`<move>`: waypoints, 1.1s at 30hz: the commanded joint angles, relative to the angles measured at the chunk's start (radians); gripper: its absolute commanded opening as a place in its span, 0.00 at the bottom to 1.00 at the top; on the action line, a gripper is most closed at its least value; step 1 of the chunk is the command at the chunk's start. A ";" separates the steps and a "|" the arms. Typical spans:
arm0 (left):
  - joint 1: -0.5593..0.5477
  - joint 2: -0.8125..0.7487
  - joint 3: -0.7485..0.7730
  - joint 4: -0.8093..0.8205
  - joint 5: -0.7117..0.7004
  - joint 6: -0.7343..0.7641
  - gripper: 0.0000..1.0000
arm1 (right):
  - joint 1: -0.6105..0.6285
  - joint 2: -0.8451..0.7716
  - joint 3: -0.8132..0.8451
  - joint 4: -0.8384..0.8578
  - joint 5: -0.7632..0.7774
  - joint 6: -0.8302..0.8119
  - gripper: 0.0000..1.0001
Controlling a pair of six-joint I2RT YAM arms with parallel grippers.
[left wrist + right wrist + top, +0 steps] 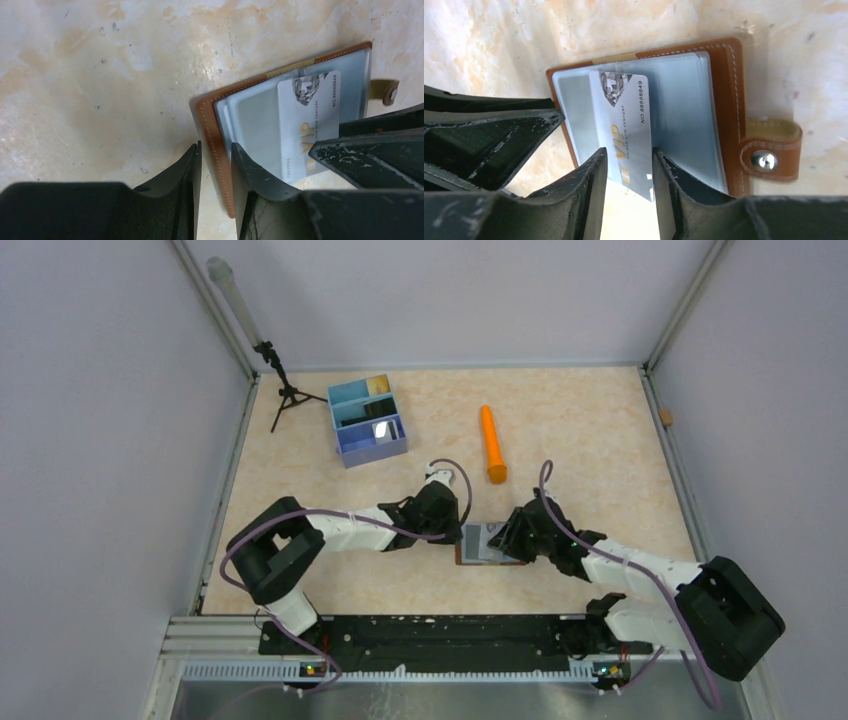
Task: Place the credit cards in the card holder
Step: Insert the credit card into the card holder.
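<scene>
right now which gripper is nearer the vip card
Right. The right gripper grips the VIP card itself; the left gripper pinches the brown edge of the card holder, beside the card.

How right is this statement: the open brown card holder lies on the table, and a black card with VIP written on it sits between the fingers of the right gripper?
One detail is wrong: the card is silvery white, not black. The right wrist view shows the card, with gold VIP lettering, between the fingers of the right gripper, over the open brown card holder on the table.

Plain grey walls (450, 290) enclose a beige marbled tabletop (580, 420), framed by aluminium corner posts (213, 310).
</scene>
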 commanded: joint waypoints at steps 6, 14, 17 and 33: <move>-0.002 -0.049 -0.055 -0.028 0.013 -0.041 0.32 | -0.006 -0.047 0.069 -0.219 0.139 -0.169 0.41; -0.004 -0.069 -0.057 -0.014 0.029 -0.064 0.33 | -0.006 -0.020 0.130 -0.194 0.121 -0.328 0.49; -0.005 -0.101 -0.076 0.024 0.043 -0.099 0.36 | -0.006 -0.020 0.143 -0.192 0.111 -0.374 0.55; -0.025 -0.051 -0.149 0.256 0.148 -0.243 0.45 | -0.021 0.064 0.133 -0.069 -0.077 -0.474 0.48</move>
